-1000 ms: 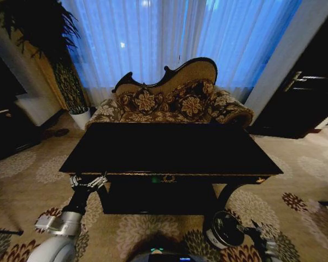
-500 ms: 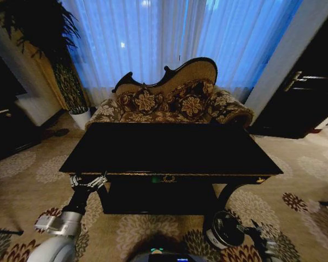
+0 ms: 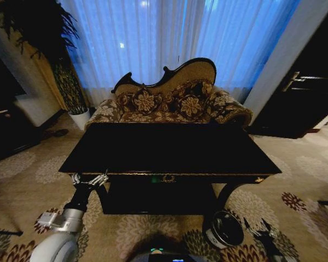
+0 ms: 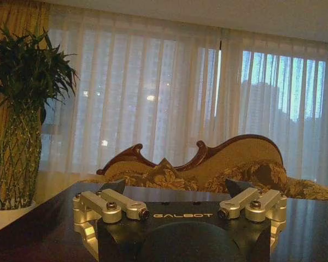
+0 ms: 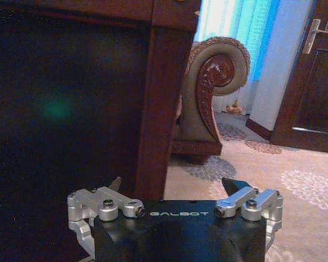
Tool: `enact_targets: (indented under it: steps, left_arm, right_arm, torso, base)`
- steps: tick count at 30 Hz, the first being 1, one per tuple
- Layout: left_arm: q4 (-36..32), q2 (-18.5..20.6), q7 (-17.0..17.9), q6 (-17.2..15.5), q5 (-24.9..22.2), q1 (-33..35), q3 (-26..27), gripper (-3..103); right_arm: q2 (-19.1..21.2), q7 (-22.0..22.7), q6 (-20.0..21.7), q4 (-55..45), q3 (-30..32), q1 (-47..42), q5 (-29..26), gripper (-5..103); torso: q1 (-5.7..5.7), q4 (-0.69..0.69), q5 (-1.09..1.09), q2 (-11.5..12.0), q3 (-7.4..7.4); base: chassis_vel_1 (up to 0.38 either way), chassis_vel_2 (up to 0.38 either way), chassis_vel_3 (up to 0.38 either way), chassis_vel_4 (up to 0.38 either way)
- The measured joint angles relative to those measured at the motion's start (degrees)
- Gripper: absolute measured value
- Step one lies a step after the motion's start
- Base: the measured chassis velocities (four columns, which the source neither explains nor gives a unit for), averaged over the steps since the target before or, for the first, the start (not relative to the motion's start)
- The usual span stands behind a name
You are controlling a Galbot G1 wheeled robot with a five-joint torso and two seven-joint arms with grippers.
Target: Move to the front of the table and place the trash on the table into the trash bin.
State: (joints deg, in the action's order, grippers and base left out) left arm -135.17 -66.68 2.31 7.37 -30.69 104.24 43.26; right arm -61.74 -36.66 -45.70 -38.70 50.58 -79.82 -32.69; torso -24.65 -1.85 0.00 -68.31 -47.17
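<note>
The glossy black table (image 3: 169, 147) with gold trim stands right in front of me, its top dark and bare; the trash is out of view. The trash bin (image 3: 224, 229), black with a shiny rim, sits on the carpet by the table's front right leg. My left gripper (image 3: 89, 179) hovers open at the table's front left corner, a little above the top; in the left wrist view this gripper (image 4: 177, 188) looks across the table top (image 4: 311, 229). My right gripper (image 3: 259, 228) hangs open, low and just right of the bin, seen in its wrist view (image 5: 172, 184) facing the table leg (image 5: 153, 109).
A floral sofa (image 3: 169, 103) stands behind the table before bright curtains. A tall potted plant (image 3: 65, 76) is at the back left, a dark door (image 3: 303, 98) at the right. Patterned carpet lies open on both sides of the table.
My right gripper has risen slightly beside the bin, and its fingers now show more fully. The left arm and the table look the same.
</note>
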Motion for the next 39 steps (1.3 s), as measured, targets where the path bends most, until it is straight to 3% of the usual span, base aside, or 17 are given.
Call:
enact_targets:
  steps: [6,10,24,28,32,39]
  left_arm:
    - [-0.1,0.1,0.2,-0.1,-0.1,-0.2,0.0,100]
    - [-0.1,0.0,0.3,-0.2,0.0,-0.2,-0.1,100]
    - [-0.1,0.4,0.4,-0.3,0.0,-0.2,-0.1,100]
    - [0.0,0.5,0.4,-0.3,0.0,-0.5,-0.3,100]
    - [0.0,0.3,0.4,-0.3,0.0,-0.5,-0.4,100]
    - [0.0,0.3,0.4,-0.3,0.0,-0.5,-0.4,100]
  right_arm:
    - [1.0,-1.9,0.0,-1.8,2.4,-2.8,-1.3,100]
    - [1.0,-3.2,2.9,-10.6,6.2,-9.0,-6.4,100]
    - [-0.1,-6.4,4.9,-28.4,17.5,-23.0,-14.7,100]
    - [-1.6,-6.5,6.5,-37.7,20.8,-26.6,-17.1,100]
    - [-2.6,-5.9,8.1,-44.1,22.4,-28.5,-19.6,100]
    - [-2.8,-5.7,8.4,-44.7,22.5,-28.7,-19.9,100]
  torso:
    - [0.00,0.00,0.02,0.0,0.00]
    - [0.00,-0.01,0.00,0.0,0.00]
    - [0.00,0.00,-0.01,0.0,0.00]
    - [0.00,0.00,0.00,0.0,0.00]
    - [0.00,0.01,-0.04,0.0,0.00]
    - [0.00,0.00,0.00,0.0,0.00]
  base:
    - [0.000,0.000,0.000,0.000]
    - [0.000,0.000,0.000,0.000]
    - [0.000,0.000,0.000,0.000]
    - [0.000,0.000,0.000,0.000]
    - [0.000,0.000,0.000,0.000]
    - [0.000,0.000,0.000,0.000]
